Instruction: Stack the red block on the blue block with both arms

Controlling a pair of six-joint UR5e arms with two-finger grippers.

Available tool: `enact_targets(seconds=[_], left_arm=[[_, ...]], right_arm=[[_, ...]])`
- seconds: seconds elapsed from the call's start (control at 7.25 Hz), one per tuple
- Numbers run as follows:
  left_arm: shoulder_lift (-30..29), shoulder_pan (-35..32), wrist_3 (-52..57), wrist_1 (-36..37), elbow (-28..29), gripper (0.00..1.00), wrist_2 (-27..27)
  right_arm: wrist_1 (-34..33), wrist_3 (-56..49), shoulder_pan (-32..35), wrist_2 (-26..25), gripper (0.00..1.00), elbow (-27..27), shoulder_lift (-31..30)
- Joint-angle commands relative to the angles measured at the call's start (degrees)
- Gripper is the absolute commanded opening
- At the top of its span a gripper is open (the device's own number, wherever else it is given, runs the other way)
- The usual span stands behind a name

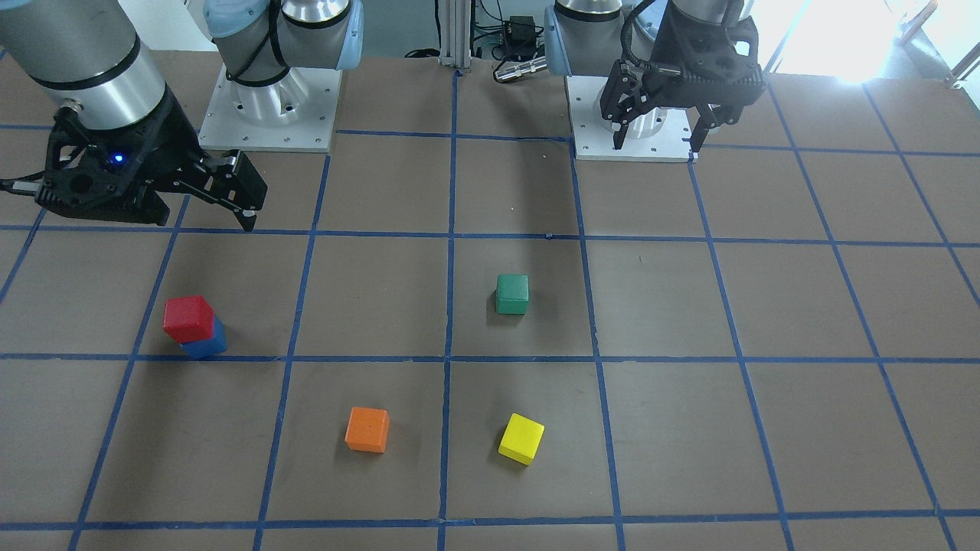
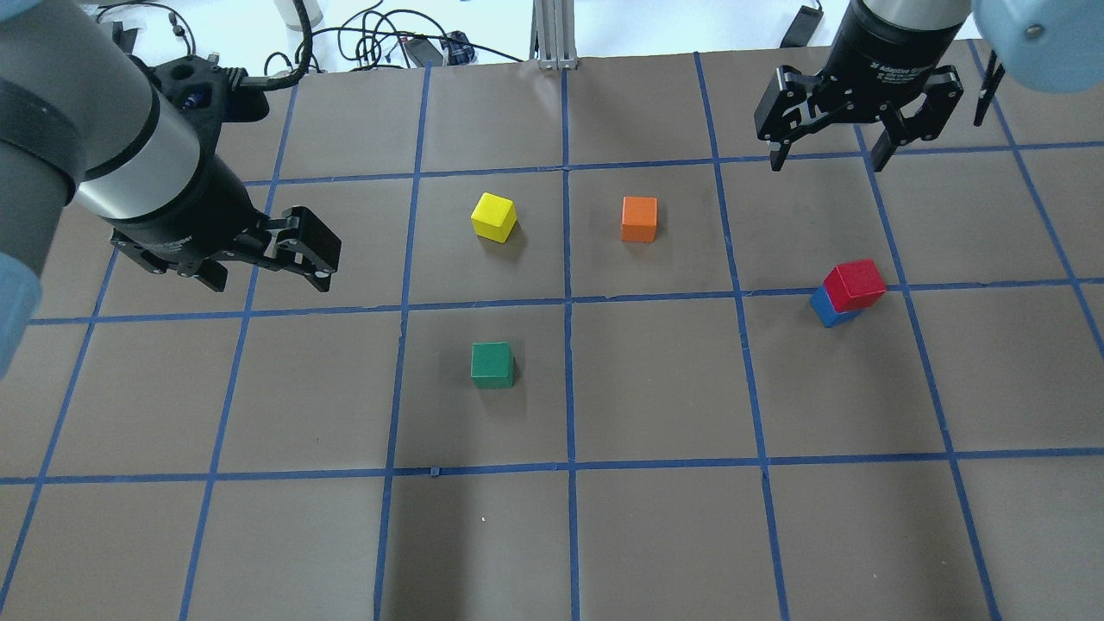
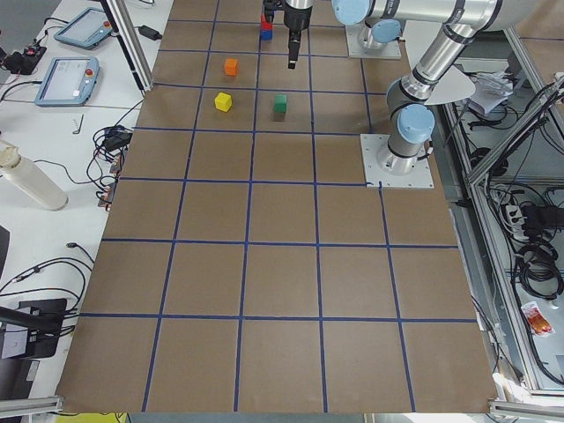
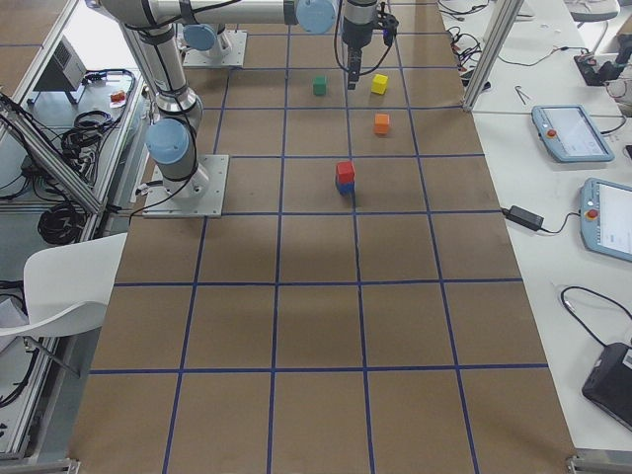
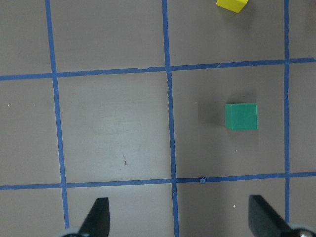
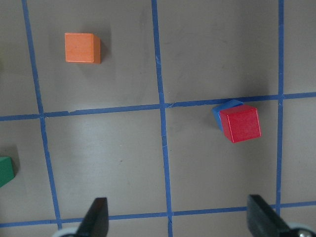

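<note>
– Found the red block [image 2: 854, 283]?
– Sitting on top of the blue block [image 2: 824, 308]; turned slightly askew, leaving a corner of blue showing underneath; standing on the surface [image 2: 655, 388] toward the robot's right, just beside a blue tape line [image 2: 957, 284], on the robot's side of it; touched by neither tool.
– And the right tool [image 2: 828, 159]?
– Raised above the surface, apart from the stack; jaws spread wide; holding nothing; looking down from its wrist on the stack and the orange block [image 2: 639, 218].
– The left tool [image 1: 656, 144]?
– Likewise spread wide and holding nothing; hanging over the other half of the surface, well apart from the stack; looking down from its wrist on the green block [image 2: 492, 363].
– Anything else lying about?
– Green block near the middle; yellow block [image 2: 493, 216] and orange block farther from the robot, side by side; all flat on the surface, apart from one another and from the stack.
</note>
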Motion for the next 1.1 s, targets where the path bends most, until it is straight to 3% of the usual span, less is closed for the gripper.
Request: enact_targets(seconds=[0.0, 0.41, 0.69, 0.97], left_arm=[[1.22, 0.0, -0.19, -0.78, -0.22, 1.0, 0.05], [0.46, 0.09, -0.11, -1.48, -1.19, 1.0, 0.93], [2.18, 0.18, -0.02, -2.1, -5.21, 1.0, 0.4], [0.97, 0.78, -0.63, -1.23, -4.54, 1.0, 0.22]], right_arm=[[1.2, 0.03, 0.0, -0.15, 1.0, 0.05, -2.09], [2.53, 0.03, 0.0, -0.24, 1.0, 0.49, -3.34], [4.27, -0.23, 0.0, -0.32, 1.0, 0.06, -4.64], [1.41, -0.15, 0.0, -0.06, 1.0, 3.81, -0.89]])
